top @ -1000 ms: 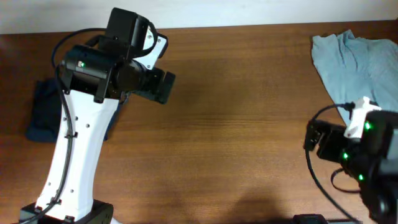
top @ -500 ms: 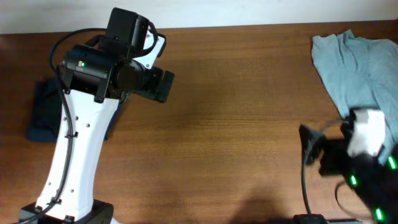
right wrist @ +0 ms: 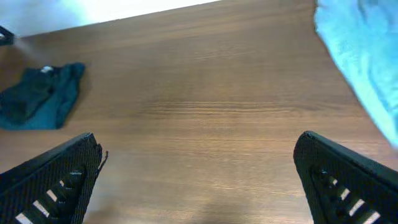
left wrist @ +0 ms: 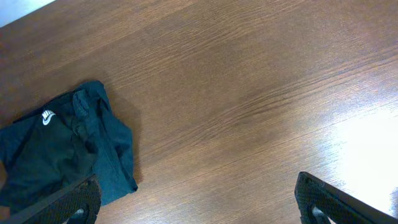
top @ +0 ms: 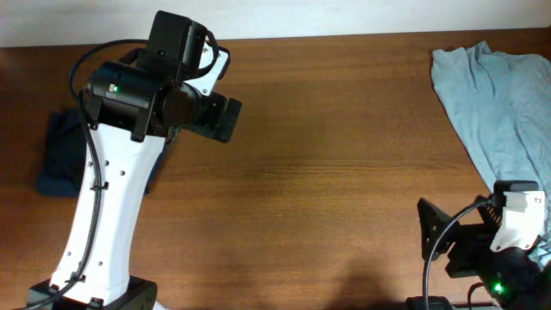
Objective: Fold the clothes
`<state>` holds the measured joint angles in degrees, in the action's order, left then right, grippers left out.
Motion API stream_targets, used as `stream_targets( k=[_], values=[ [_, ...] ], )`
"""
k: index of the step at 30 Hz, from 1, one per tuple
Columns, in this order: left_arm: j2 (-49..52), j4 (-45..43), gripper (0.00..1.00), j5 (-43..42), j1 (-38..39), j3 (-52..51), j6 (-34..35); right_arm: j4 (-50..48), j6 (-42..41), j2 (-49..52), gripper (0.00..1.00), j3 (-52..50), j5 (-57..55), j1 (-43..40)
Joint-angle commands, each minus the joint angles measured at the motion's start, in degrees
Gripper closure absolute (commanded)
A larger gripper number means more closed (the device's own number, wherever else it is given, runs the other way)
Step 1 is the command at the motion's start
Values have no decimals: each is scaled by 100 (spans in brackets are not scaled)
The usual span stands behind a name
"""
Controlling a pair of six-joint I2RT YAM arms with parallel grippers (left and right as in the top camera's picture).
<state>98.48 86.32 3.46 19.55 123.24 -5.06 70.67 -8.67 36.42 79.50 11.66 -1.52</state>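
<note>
My left pincer (left wrist: 199, 208) and right pincer (right wrist: 199, 180) wide, empty, over the bench (left wrist: 249, 93); dark T-shirt (left wrist: 56, 155) bunched lower left.

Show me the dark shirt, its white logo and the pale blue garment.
Dark shirt (left wrist: 56, 155), left wrist view, middle of the heap.
Logo (left wrist: 47, 116), left wrist view, its centre.
Pale blue garment (top: 504, 95), overhead view, its middle.
</note>
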Motion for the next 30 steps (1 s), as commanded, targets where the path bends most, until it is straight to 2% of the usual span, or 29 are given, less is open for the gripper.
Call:
stream_targets(
  k=[1,4,7,10,11,17,25,30],
  values=[
    [42,-13,1,44,17,-35,52,-22,466,-52,1,15,-289,0],
    [42,-13,1,44,17,-35,52,-44,896,-195,1,-140,-345,0],
    [42,-13,1,46,17,-35,52,-428,997,-680,1,-894,-402,0],
    [42,-13,1,44,17,-35,52,-1012,997,-1266,1,-1945,-402,0],
    [42,-13,1,44,17,-35,52,-1390,997,-1631,1,-2673,-402,0],
    [42,-13,1,44,17,-35,52,-2133,990,-2734,1,-4948,-317,0],
    [42,-13,1,44,17,-35,52,-2647,970,-3620,1,-6146,-177,0],
    [42,-13,1,44,17,-35,52,-2809,970,-3624,1,-6500,-177,0]
  ],
)
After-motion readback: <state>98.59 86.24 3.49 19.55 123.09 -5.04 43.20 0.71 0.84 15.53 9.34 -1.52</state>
